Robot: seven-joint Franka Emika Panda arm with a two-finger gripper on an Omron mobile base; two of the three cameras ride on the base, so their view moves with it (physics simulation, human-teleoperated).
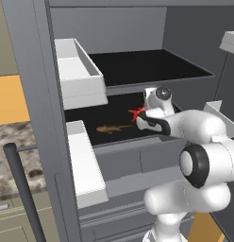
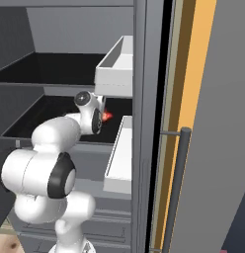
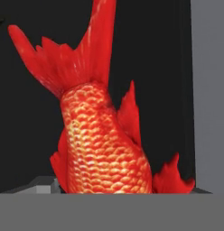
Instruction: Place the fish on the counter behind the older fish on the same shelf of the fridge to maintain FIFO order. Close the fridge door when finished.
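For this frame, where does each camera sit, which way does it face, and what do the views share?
Left base view: behind the arm's left, looking forward into the open fridge; the white arm rises lower right, the older fish lies on the shelf.
Right base view: behind the arm's right, facing the same shelf; arm lower left.
Hand view: on the hand, looking along the jaws at the fish.
Shared: both base views show the red fish at the gripper.

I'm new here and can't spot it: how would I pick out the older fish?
Look into the open fridge, at the lower black shelf under the white door bin. The older fish lies flat near its front: slim and dull brown-tan, unlike the bright red fish held beside it.
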